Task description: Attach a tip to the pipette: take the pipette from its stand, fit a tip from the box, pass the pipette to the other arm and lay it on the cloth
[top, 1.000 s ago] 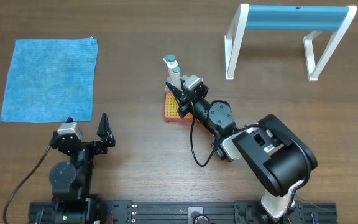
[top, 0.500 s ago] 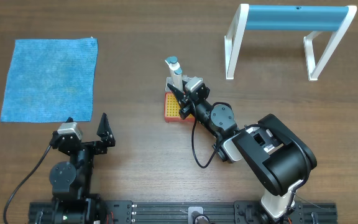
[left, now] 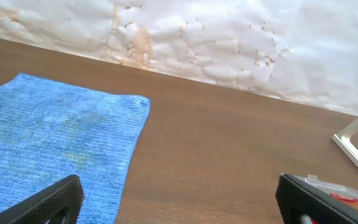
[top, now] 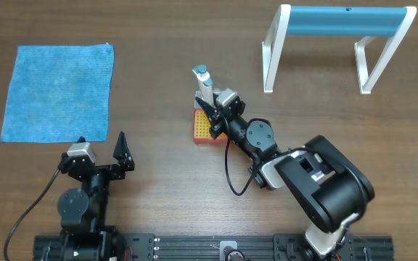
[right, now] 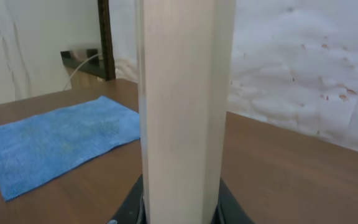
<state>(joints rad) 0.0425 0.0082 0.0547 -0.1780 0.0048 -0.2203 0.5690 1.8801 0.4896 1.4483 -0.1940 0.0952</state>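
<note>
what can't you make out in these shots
- Lower end of the pipette: top view, hidden by the right gripper; right wrist view, cut off at the edge. Tip fitted or not: cannot tell.
- The tip box: top view, partly covered by the right arm; left wrist view, cut off at the edge; contents too small to tell.

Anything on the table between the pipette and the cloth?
Nothing visible: bare table lies between the pipette in the right hand and the cloth. The open left hand sits off that line.
</note>
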